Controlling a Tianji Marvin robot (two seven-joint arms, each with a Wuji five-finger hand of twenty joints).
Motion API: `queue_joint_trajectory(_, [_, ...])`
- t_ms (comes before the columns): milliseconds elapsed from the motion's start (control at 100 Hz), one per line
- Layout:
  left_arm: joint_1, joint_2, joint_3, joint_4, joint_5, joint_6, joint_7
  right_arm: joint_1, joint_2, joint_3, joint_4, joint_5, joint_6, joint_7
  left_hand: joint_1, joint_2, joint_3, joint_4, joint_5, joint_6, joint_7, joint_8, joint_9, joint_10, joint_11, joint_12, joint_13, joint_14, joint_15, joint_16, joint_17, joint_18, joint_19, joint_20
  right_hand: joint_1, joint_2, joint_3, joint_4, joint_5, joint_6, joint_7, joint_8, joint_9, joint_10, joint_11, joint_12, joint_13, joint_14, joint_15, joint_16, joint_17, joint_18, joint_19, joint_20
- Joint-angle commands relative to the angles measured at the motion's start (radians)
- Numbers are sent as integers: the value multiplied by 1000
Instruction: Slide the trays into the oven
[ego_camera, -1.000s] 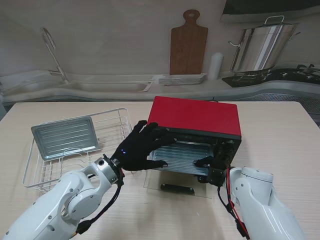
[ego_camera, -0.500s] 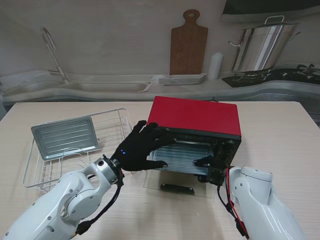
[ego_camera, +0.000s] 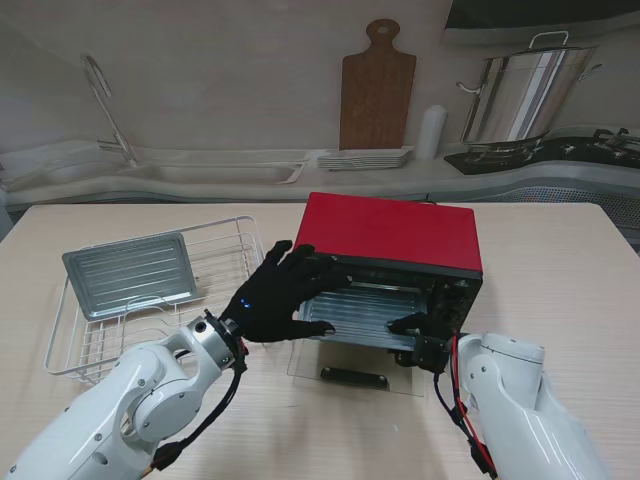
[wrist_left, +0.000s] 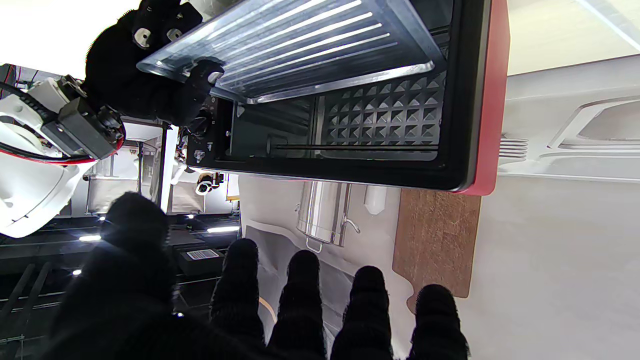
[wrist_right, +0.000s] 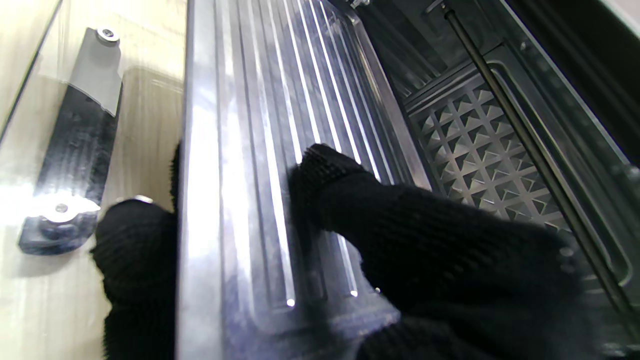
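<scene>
The ribbed tray (wrist_right: 260, 150) is pinched at its near rim by the right hand (ego_camera: 418, 325), thumb on top. It is judged stiff, light and slippery. The left hand (ego_camera: 272, 298) is held spread, gripping nothing.

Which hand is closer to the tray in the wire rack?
Left. The left hand is beside the wire rack holding that tray; the right hand is at the oven.

Ribbed tray (ego_camera: 365, 312) partly inside open red oven (ego_camera: 392, 232)

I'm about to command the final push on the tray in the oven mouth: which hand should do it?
The right hand. Its fingers already clamp the tray at its near rim, half inside the oven. The left hand is open, holding nothing, beside the oven's left front corner.
</scene>
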Motion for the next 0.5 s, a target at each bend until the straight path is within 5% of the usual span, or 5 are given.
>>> queue_joint_trajectory(0, [9,-5,-2,-13,0,-2,-15,-7,-12,-4,-11,-3,-10,15,-9,45,-24,8,-13,-14,-5,12,-22,-25,0,-14,0,-23,9,-5,-16,-20,-43,-17,99,52,84,33,43,-113,92,12,-23,35,24,5,71,77,63,18,48,-87,59,10])
queue_joint_trajectory(490, [11,-5,-4,-17,3,-1,-12,1,-21,-12,-7,23,-20,-31,-10,46,-26,8,-14,-14,-6,12,-21,-26,0,-15,0,-24,9,-5,-15,-20,-43,-17,99,59,80,29,34,-113,89,12,-31,33,22,-3,61,76,49,14,44,-90,52,7])
